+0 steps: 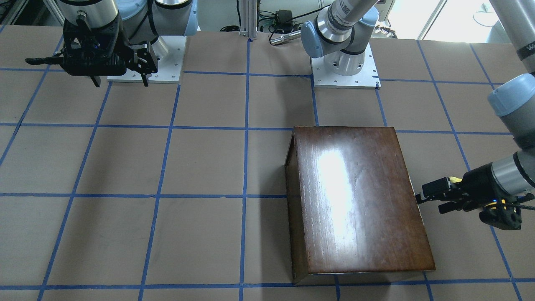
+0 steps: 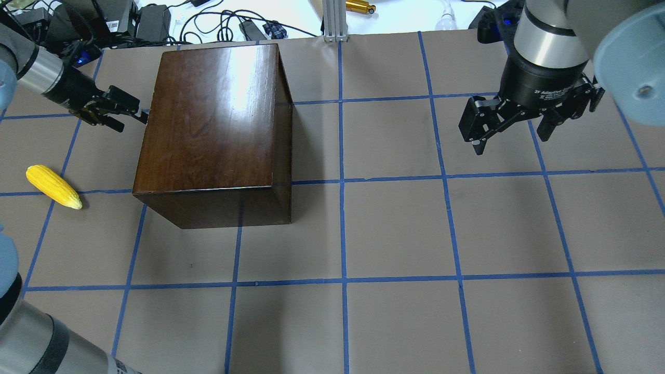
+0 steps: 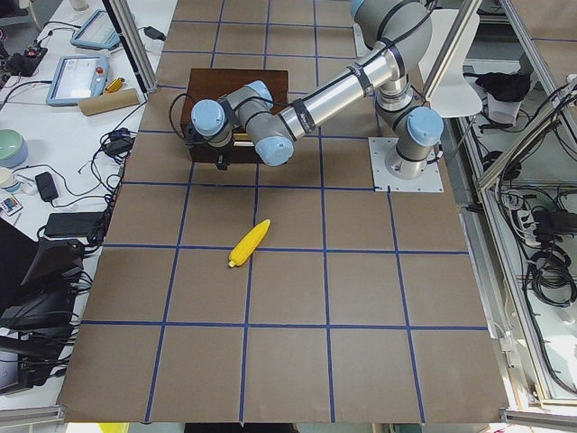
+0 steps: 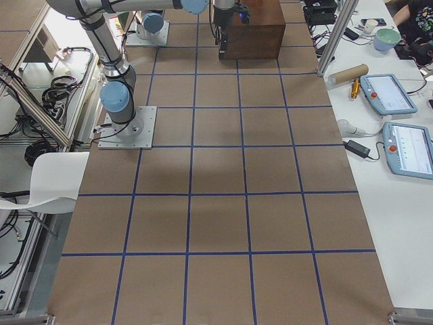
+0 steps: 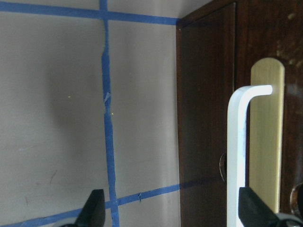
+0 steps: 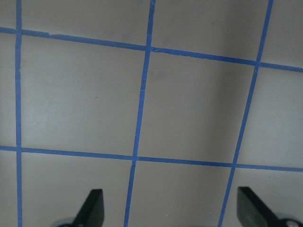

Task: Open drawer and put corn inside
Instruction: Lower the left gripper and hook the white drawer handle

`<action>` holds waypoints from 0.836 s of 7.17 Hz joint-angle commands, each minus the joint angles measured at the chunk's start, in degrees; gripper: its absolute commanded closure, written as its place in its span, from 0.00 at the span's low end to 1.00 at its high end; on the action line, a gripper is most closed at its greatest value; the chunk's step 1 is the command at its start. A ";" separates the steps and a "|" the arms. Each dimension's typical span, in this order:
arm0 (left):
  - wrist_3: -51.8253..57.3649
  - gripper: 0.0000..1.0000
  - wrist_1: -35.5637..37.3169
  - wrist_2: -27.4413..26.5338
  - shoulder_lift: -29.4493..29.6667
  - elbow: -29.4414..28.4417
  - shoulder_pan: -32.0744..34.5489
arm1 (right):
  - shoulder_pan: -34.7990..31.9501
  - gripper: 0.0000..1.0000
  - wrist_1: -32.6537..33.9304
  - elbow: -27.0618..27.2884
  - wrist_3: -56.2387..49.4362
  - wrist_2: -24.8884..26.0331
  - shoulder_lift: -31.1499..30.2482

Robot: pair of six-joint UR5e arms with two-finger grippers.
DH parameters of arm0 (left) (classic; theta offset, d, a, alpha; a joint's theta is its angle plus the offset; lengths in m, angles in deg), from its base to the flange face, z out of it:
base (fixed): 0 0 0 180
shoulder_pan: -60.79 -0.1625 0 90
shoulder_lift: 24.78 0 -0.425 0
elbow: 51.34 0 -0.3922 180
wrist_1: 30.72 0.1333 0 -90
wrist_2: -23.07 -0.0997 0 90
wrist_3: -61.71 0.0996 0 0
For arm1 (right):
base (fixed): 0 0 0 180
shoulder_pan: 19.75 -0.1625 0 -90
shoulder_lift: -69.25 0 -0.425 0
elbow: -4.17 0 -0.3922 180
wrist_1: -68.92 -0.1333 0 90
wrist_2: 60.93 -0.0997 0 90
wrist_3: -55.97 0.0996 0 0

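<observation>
The dark brown wooden box [image 2: 213, 114] stands on the table's left half. Its drawer is shut. The drawer's glossy front panel [image 5: 208, 118] and metal pull [image 5: 236, 156] show in the left wrist view. My left gripper [image 2: 130, 117] is open at the box's left face, level with the pull. The pull sits between its fingertips, close to the right one [image 5: 255, 210], and I cannot tell whether it touches. The yellow corn [image 2: 53, 186] lies on the table, to the left of the box. My right gripper [image 2: 509, 141] is open and empty above the table's right half.
Blue tape lines grid the brown table [image 2: 395, 234]. Cables and power bricks [image 2: 150, 23] lie beyond the far edge, beside an aluminium post [image 2: 335, 21]. Both arm bases [image 1: 345, 67] stand on white plates at the robot's side of the table.
</observation>
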 commanded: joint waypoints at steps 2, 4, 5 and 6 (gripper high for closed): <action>0.20 0.00 0.15 0.06 0.87 -0.54 0.67 | 0.00 0.00 0.00 0.00 0.00 0.00 -0.04; 0.20 0.00 0.76 -0.03 1.74 -0.28 0.67 | 0.00 0.00 0.00 0.00 0.00 0.08 0.04; 0.03 0.00 0.85 -0.03 2.44 -0.02 0.67 | 0.00 0.00 0.00 0.00 0.00 0.09 -0.04; 0.11 0.00 0.93 -0.03 2.97 -0.01 0.67 | 0.00 0.00 0.00 0.00 0.00 0.00 0.04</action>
